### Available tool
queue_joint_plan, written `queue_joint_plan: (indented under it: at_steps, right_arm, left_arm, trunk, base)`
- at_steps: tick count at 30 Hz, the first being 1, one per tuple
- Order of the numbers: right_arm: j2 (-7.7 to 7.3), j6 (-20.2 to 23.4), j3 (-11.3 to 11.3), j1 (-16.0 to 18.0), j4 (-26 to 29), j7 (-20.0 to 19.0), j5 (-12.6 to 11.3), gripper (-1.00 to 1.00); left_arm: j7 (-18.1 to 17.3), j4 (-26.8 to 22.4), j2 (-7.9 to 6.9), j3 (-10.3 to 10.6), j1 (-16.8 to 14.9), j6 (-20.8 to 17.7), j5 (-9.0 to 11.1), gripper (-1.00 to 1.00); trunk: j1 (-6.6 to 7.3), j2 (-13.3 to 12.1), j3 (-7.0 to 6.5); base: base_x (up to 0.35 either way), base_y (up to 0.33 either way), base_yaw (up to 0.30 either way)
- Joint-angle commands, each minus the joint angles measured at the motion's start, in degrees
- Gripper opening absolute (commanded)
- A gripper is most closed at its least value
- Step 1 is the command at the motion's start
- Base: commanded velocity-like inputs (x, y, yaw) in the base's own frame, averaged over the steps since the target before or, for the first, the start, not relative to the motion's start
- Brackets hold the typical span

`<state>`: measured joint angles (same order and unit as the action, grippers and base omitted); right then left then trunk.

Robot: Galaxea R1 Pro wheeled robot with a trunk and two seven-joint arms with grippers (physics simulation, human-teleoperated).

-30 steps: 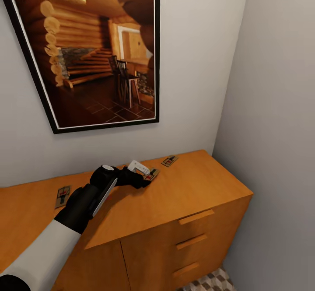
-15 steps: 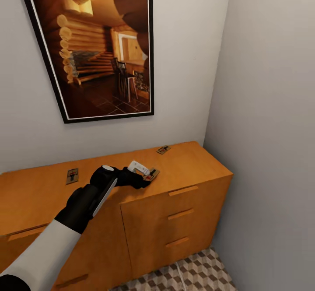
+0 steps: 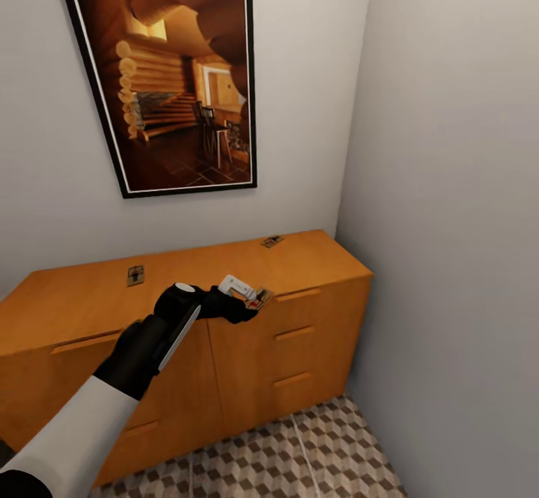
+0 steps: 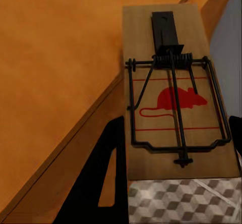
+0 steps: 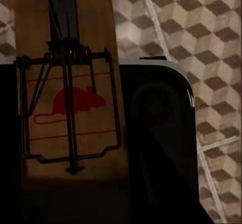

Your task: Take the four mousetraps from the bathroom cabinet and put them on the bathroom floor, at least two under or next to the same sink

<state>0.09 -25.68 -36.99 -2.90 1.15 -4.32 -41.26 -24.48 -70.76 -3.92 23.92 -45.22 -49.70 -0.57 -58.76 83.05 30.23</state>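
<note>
Between the left gripper's [image 3: 257,299] closed fingers sits a mousetrap [image 4: 174,90] printed with a red mouse, no words

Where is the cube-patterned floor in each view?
Head view: bathroom floor, beneath the cabinet front.
Left wrist view: floor past the left-held mousetrap.
Right wrist view: floor behind the right-held mousetrap.
Shared landmark: the pale grout lines.

Two mousetraps [image 3: 135,275] lie on the cabinet [image 3: 75,299].
</note>
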Motion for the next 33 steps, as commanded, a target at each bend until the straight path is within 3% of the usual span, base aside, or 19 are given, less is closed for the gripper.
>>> queue_joint_plan:
  at_steps: [1, 14, 22, 25, 33]
  right_arm:
    - [0.00, -0.2, -0.2, 0.0, 0.0, -0.6, -0.8, -1.00]
    - [0.00, -0.2, -0.2, 0.0, 0.0, -0.5, -0.8, -1.00]
    - [-0.08, -0.2, -0.1, 0.0, 0.0, -0.5, -0.8, -1.00]
    - [-0.14, -0.2, -0.1, 0.0, 0.0, -0.5, -0.8, -1.00]
    - [-0.26, -0.2, 0.0, 0.0, 0.1, -0.5, -0.8, -1.00]
  left_arm:
    - [-0.1, 0.0, -0.04, 0.1, 0.0, -0.2, -0.1, -1.00]
    - [-0.1, 2.4, 0.04, 0.2, 0.0, -0.2, -0.1, -1.00]
    - [-0.2, 6.4, 0.02, 0.3, 1.2, 0.6, -0.2, -1.00]
    - [-0.2, 9.7, 0.04, 1.4, 2.4, 4.4, -0.2, -1.00]
    - [0.2, 26.0, 0.52, 2.9, 7.1, 24.3, -0.3, -1.00]
  trunk:
    - [0.04, 0.0, 0.05]
    - [0.04, 0.0, 0.05]
    - [0.04, 0.0, 0.05]
    - [0.04, 0.0, 0.05]
    - [0.04, 0.0, 0.05]
  base:
    - [-0.340, -0.084, 0.000]
    - [-0.338, -0.084, 0.000]
    - [-0.077, -0.021, 0.000]
    - [-0.007, -0.002, 0.000]
    - [-0.001, 0.000, 0.000]
